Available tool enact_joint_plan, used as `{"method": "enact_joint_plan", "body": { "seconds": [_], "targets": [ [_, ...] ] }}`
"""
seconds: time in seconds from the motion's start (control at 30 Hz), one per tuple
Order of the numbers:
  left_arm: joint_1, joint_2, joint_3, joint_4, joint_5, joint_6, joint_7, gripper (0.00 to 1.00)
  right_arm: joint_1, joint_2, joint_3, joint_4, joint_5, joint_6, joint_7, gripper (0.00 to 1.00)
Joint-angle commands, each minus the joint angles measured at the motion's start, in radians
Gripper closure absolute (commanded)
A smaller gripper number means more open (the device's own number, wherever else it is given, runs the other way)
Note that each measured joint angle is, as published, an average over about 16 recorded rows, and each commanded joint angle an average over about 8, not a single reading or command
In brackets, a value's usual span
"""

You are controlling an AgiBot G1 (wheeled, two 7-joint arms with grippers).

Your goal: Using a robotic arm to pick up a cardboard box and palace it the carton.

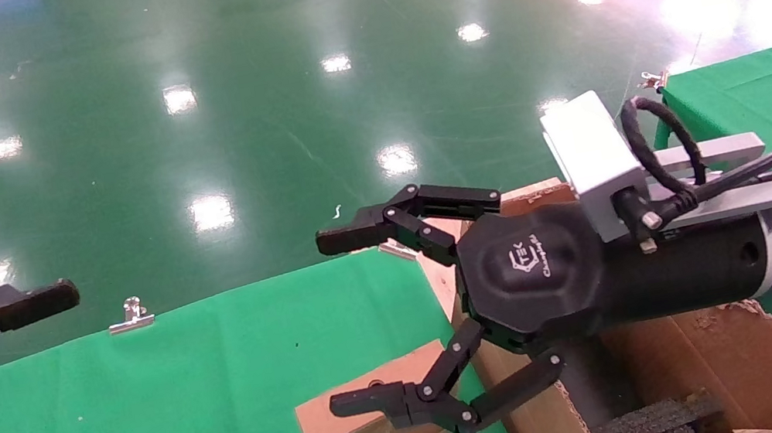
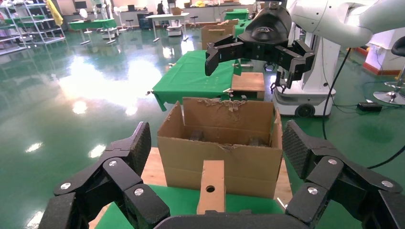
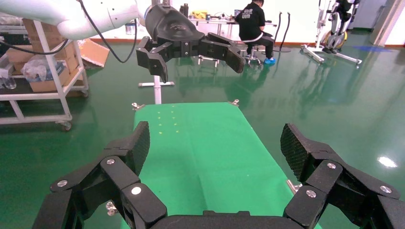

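1. While the box (image 1: 378, 425) lies on the green table (image 1: 186, 383) just beside the carton (image 1: 723, 356), the right gripper (image 1: 364, 322) is seen in the head view spread wide above it; a skewed descent could push the box off the edge. The left gripper (image 1: 71, 375) is open, parked at the left.
2. The left wrist view shows the box's punched hole and the carton's interior.
3. Neither box nor carton is shown in the right wrist view.

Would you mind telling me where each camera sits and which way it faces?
Head: high, looking down at the green table, cardboard box, carton; both grippers show, right gripper open above the box.
Left wrist: behind the open left gripper, facing box, carton, right gripper.
Right wrist: behind its jaws, facing table and left gripper.
Head and left wrist share box and carton.
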Motion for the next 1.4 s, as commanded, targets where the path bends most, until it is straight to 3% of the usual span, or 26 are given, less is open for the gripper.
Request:
{"method": "enact_joint_plan", "body": {
  "seconds": [0.03,0.3,0.67,1.0,1.4],
  "targets": [
    [0.000,0.000,0.000,0.000,0.000,0.000,0.000,1.00,-0.001,-0.001,0.004,0.000,0.006,0.001,-0.003,0.00],
    [0.000,0.000,0.000,0.000,0.000,0.000,0.000,1.00,0.038,-0.004,-0.070,-0.019,-0.124,-0.010,0.051,0.00],
    [0.000,0.000,0.000,0.000,0.000,0.000,0.000,1.00,0.217,-0.108,-0.232,-0.132,-0.413,-0.069,0.078,0.00],
    [0.000,0.000,0.000,0.000,0.000,0.000,0.000,1.00,0.395,-0.245,-0.417,-0.268,-0.604,-0.087,0.004,0.00],
    [0.000,0.000,0.000,0.000,0.000,0.000,0.000,1.00,0.552,-0.390,-0.631,-0.431,-0.745,-0.091,-0.126,0.00]
  ]
}}
